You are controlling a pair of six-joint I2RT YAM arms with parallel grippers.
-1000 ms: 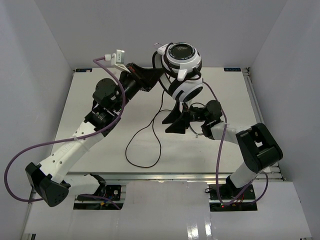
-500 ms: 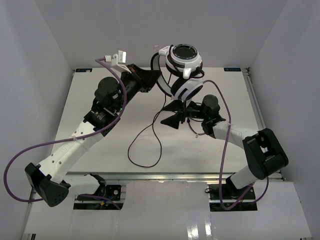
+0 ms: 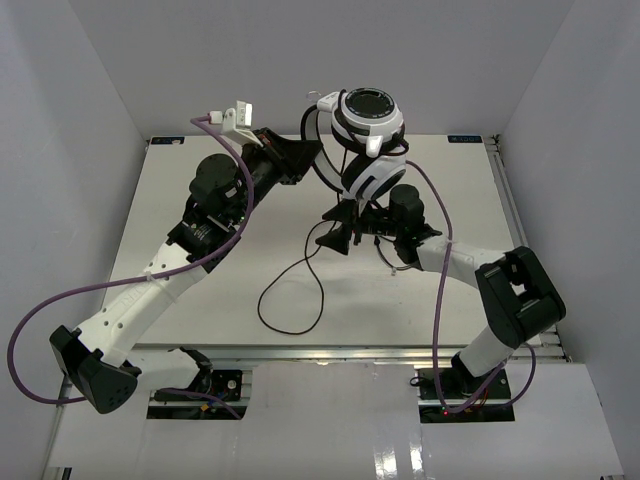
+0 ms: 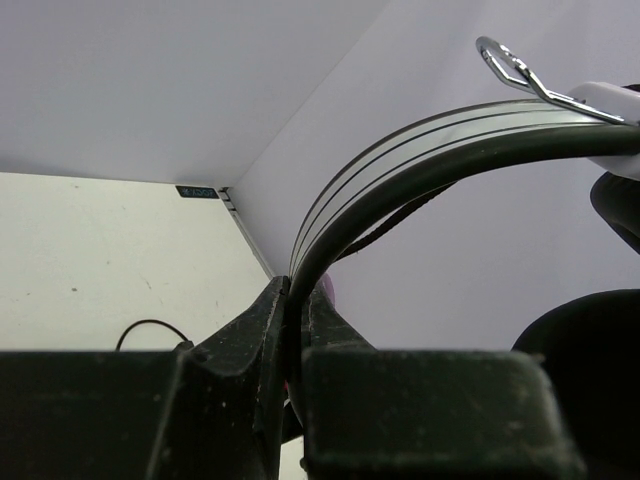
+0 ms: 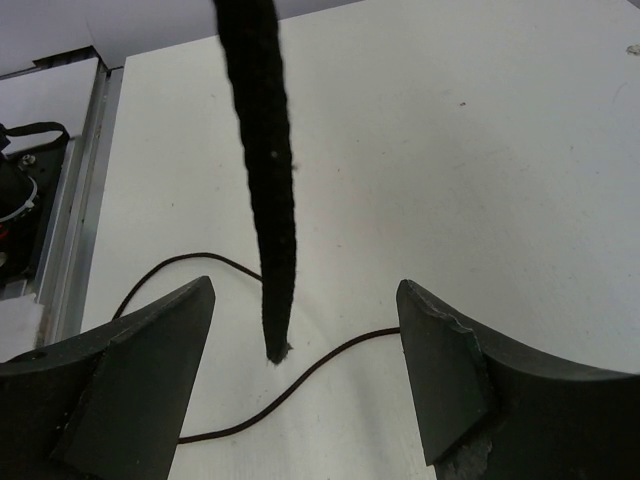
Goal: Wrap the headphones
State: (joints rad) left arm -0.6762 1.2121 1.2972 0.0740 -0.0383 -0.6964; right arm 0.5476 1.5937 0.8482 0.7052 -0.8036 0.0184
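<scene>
Top external view: the left arm (image 3: 150, 290) climbs from its base at 7 o'clock, bends at a raised elbow and reaches toward 12 o'clock. The left gripper (image 3: 312, 152) is clenched on the white headband (image 3: 318, 125) of the headphones (image 3: 370, 140), which it holds in the air over the far part of the table (image 3: 400, 310). The black-faced upper earcup (image 3: 370, 106) faces the camera and the lower earcup (image 3: 372, 178) hangs under it.

In the left wrist view the fingers (image 4: 245, 340) pinch the curved headband (image 4: 400, 150) edge-on.

The right arm (image 3: 515, 300) rises from 5 o'clock, folds at its elbow and stretches its forearm toward the centre. The right gripper (image 3: 336, 227) sits at about 7 o'clock of the lower earcup, with its jaws spread and grasping nothing.

In the right wrist view a black length of cord (image 5: 262, 180) hangs in the gap between the two fingers (image 5: 150, 360) and touches neither.

The thin cord (image 3: 260, 303) drops from the earcups and lies in a loose loop on the table toward 6 o'clock.

Compared with a second ago, the right gripper has moved down and toward 10 o'clock, closer under the lower earcup. The right elbow has swung slightly and the cord loop has shifted a little. The left arm and the headphones have barely moved.
</scene>
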